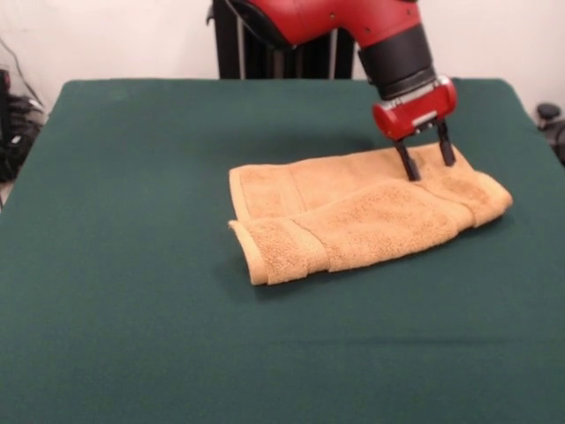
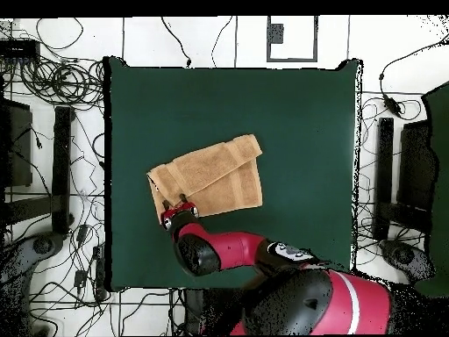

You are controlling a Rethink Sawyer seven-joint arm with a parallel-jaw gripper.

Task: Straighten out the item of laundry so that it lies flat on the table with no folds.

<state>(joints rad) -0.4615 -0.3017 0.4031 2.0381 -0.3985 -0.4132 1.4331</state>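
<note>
The orange-tan towel (image 1: 362,216) lies folded over on itself on the dark green table (image 1: 132,265). A doubled front fold lies over a flat back layer. In the overhead view the towel (image 2: 210,175) sits a little left of the table's (image 2: 298,114) middle. My gripper (image 1: 426,159) is open. Its two black fingertips (image 1: 410,166) stand down on the towel's far right part, near the back edge. In the overhead view the gripper (image 2: 178,211) is at the towel's lower left corner. No label shows.
The red and black arm (image 1: 353,22) comes down from the top over the table's far right. Cables and stands (image 2: 53,175) lie on the floor round the table. A black stand (image 1: 552,119) sits past the right edge.
</note>
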